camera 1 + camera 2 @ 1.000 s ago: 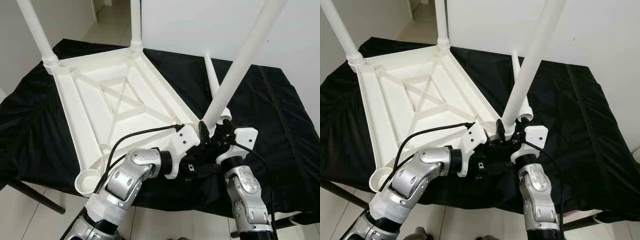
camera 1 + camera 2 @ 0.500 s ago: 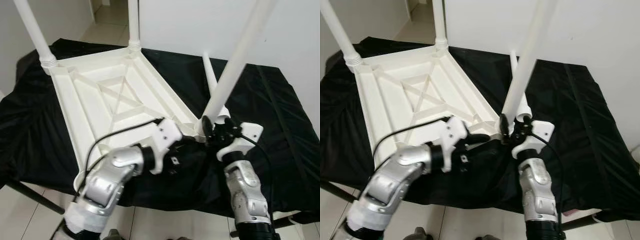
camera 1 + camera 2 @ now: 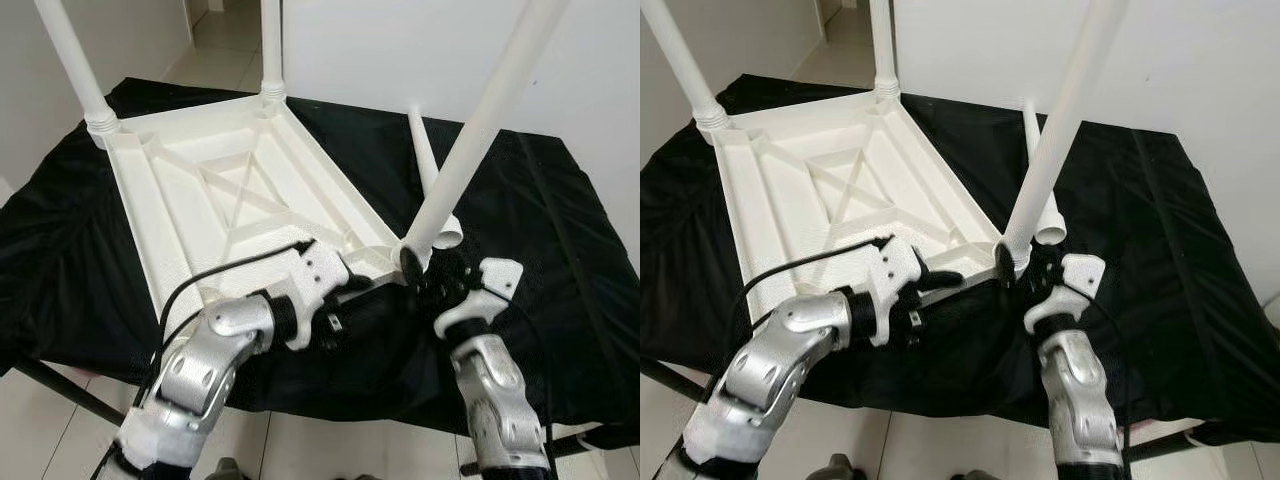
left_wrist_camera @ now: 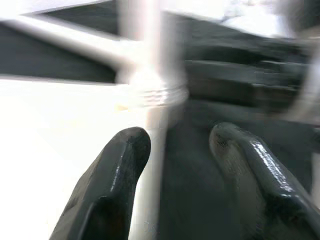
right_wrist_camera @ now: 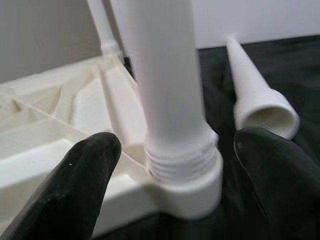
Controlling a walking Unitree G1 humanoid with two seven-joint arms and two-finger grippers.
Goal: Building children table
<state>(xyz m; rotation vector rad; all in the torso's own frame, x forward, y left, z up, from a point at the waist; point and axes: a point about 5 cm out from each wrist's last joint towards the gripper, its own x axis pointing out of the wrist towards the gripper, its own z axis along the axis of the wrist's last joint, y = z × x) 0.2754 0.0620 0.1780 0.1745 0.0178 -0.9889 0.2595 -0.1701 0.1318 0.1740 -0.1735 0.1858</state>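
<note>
A black cloth (image 3: 560,230) is covering the work surface, and the white children's tabletop (image 3: 230,210) is lying upside down on it, ribbed underside up, stretching away from both grippers toward the far left. Two legs are standing in its far corners, one at the far left corner (image 3: 75,65) and one at the far corner (image 3: 271,50). A third leg (image 3: 480,130) is sitting tilted in the near right corner socket (image 5: 187,185), directly between the fingers of the right gripper (image 3: 432,283), which is spread wide around the threaded base without touching it. A loose fourth leg (image 5: 255,90) is lying on the cloth just beyond that gripper, open end toward it. The left gripper (image 3: 945,280) is hovering at the tabletop's near edge, fingers (image 4: 115,185) parted, holding nothing.
</note>
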